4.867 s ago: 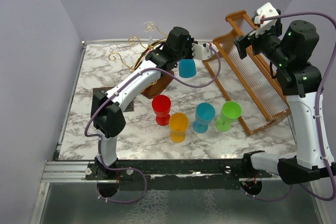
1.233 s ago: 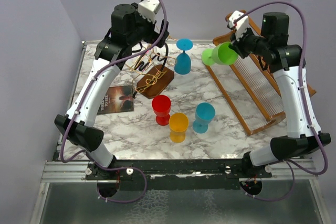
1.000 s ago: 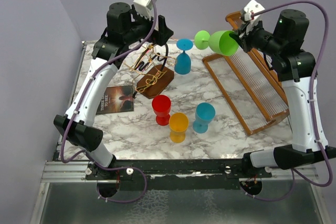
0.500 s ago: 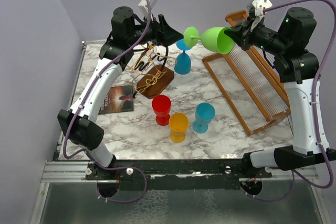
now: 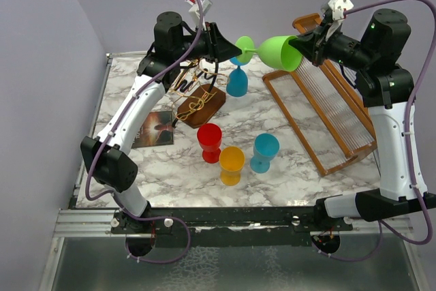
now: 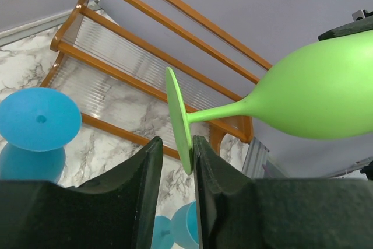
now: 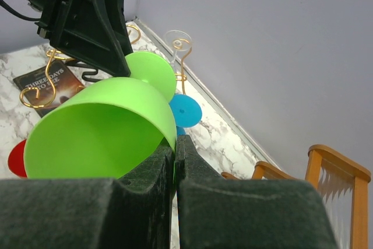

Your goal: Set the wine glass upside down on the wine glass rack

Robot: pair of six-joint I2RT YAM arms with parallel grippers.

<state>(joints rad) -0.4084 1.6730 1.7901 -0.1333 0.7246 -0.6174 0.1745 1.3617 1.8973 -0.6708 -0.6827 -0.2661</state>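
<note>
Green in colour, the wine glass (image 5: 276, 51) lies horizontal in mid-air above the far side of the marble table (image 5: 170, 168), with its foot pointing toward the left arm. We find the right gripper (image 5: 300, 44) clamped on the bowl's rim. The left gripper (image 5: 230, 49) holds its jaws narrowly apart, straddling the edge of the foot, and a gap shows on one side. The wine glass rack (image 5: 203, 105) stands on the table below the left gripper. A blue glass (image 5: 237, 81) is just beside the rack, foot uppermost.
</note>
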